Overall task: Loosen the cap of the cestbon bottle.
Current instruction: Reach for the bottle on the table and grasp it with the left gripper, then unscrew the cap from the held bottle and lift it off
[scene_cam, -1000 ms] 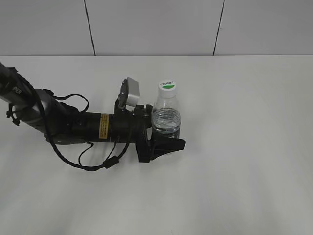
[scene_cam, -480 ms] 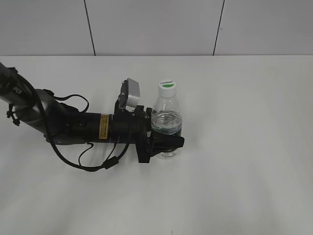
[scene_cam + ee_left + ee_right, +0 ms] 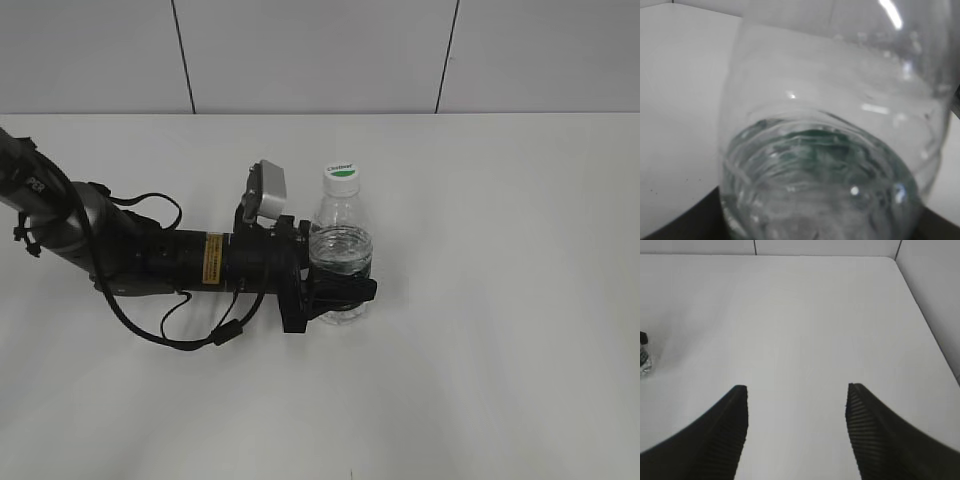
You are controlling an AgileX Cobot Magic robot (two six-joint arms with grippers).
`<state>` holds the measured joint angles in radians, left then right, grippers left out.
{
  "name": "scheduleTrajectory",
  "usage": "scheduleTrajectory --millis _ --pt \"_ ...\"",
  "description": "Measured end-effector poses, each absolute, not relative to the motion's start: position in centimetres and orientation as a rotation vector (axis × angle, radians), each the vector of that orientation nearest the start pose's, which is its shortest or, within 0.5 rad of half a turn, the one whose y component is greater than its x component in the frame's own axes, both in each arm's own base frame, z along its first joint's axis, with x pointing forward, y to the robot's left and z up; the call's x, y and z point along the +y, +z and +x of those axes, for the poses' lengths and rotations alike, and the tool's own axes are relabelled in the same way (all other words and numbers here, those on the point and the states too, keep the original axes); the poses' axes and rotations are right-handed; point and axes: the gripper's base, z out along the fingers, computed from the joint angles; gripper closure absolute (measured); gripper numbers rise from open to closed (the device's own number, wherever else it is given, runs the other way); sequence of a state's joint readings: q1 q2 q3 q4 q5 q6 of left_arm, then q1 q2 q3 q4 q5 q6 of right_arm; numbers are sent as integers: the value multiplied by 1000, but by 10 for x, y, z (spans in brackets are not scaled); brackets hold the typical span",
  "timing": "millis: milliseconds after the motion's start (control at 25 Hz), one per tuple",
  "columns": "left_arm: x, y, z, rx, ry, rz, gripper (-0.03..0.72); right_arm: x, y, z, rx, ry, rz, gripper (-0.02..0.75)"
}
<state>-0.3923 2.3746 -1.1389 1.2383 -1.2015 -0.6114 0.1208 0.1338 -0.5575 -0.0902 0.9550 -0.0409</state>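
The cestbon bottle (image 3: 340, 232) stands upright on the white table, clear with a ribbed shoulder; its green label is mostly hidden by the jaws. Its white cap (image 3: 342, 175), marked with a green half-circle, is on top. My left gripper (image 3: 348, 288) reaches in from the left and is shut on the bottle's lower body. The bottle (image 3: 830, 165) fills the left wrist view. My right gripper (image 3: 796, 390) is open and empty over bare table, and is out of the exterior view. A sliver of the bottle (image 3: 644, 359) shows at the left edge of the right wrist view.
The white table (image 3: 500, 300) stretches around the bottle. A white panelled wall (image 3: 320, 55) runs along its far edge. The left arm with its cables (image 3: 150, 260) lies low across the left of the table.
The left gripper's jaws have closed in on the bottle's lower body; the front finger moved up against it. The bottle stays upright in about the same spot.
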Motion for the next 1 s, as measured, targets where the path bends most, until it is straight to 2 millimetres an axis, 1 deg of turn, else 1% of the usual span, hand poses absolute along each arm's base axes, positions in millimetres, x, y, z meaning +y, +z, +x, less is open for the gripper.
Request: scheduleTrajectory --millis 200,320,400,600,760,880,960,1000 --pt "-224 53 331 1549 -1201 1188 267 2 310 32 1959 23 -161 265" --pt "-224 53 331 1549 -1201 1188 267 3 314 40 1923 16 -178 265" --pt "-224 53 331 1549 -1201 1188 267 4 314 47 1948 9 -192 265" --pt "-224 52 331 1550 -1202 1188 267 9 310 72 2132 11 -239 265" --pt "-224 53 331 1549 -1202 1188 267 12 319 97 2288 5 -267 265" --pt "-224 53 331 1549 -1202 1188 268 14 326 119 2403 4 -282 265" --pt "-224 53 331 1549 -1202 1188 270 18 329 137 2478 25 -284 265" --pt "-224 53 331 1549 -1202 1188 270 20 327 149 2529 38 -283 265"
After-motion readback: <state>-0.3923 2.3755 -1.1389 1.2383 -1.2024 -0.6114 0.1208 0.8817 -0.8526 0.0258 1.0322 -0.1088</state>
